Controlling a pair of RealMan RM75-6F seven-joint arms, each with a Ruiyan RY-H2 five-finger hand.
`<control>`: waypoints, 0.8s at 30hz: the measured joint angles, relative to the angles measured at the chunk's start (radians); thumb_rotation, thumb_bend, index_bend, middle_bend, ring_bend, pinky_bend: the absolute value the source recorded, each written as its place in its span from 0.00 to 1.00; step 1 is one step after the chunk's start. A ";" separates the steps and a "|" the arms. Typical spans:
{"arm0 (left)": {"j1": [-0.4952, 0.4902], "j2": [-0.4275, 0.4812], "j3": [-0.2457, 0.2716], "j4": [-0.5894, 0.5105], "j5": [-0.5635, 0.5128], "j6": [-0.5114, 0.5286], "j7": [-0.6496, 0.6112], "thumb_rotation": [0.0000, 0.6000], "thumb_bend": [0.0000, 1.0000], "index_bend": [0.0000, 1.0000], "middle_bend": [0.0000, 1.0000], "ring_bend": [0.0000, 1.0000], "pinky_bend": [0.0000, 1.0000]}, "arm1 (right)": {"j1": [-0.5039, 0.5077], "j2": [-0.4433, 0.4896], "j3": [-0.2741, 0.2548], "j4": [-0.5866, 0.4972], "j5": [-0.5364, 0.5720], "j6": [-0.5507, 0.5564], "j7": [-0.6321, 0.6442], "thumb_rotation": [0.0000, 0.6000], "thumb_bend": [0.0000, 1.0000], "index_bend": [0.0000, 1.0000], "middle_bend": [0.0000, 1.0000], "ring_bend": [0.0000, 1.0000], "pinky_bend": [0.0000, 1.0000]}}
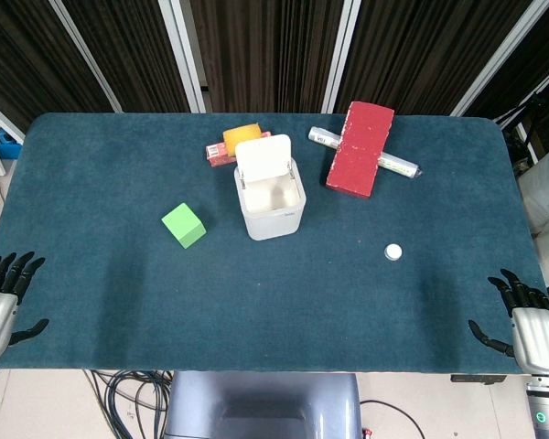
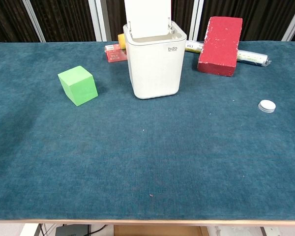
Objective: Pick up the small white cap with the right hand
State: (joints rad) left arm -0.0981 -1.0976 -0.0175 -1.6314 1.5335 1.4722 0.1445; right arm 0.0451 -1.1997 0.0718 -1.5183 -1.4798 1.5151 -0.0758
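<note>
The small white cap [image 1: 393,251] lies flat on the blue cloth right of centre; the chest view has the cap [image 2: 267,105] near its right edge. My right hand [image 1: 522,315] hovers at the table's front right corner, fingers spread and empty, well below and to the right of the cap. My left hand [image 1: 5,293] sits at the front left corner, fingers apart, holding nothing. Neither hand appears in the chest view.
A white bin [image 1: 270,197] with its lid up stands mid-table. A green cube [image 1: 184,225] lies to its left. A red brick [image 1: 360,147] rests across a silver tube [image 1: 395,165] at the back right. An orange object [image 1: 242,134] and red box [image 1: 220,154] sit behind the bin.
</note>
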 measured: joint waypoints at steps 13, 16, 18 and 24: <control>0.001 -0.003 0.002 -0.002 0.003 0.003 0.008 1.00 0.16 0.17 0.15 0.03 0.01 | 0.003 0.000 0.002 0.003 0.006 -0.009 0.007 1.00 0.15 0.20 0.18 0.23 0.27; 0.002 -0.003 0.002 -0.002 0.003 0.004 0.007 1.00 0.16 0.17 0.15 0.03 0.01 | 0.003 0.002 0.002 0.002 0.006 -0.011 0.014 1.00 0.15 0.20 0.18 0.23 0.27; 0.003 -0.002 0.002 -0.002 0.004 0.007 0.006 1.00 0.16 0.17 0.15 0.03 0.01 | 0.004 0.003 -0.001 0.001 0.002 -0.013 0.021 1.00 0.15 0.20 0.18 0.23 0.27; 0.000 -0.002 0.004 -0.002 0.004 0.000 0.006 1.00 0.16 0.17 0.15 0.03 0.01 | 0.005 0.007 -0.003 0.002 -0.002 -0.017 0.039 1.00 0.15 0.20 0.19 0.23 0.27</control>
State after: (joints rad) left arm -0.0976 -1.0997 -0.0134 -1.6330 1.5370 1.4720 0.1500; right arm 0.0498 -1.1930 0.0690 -1.5164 -1.4822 1.4985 -0.0365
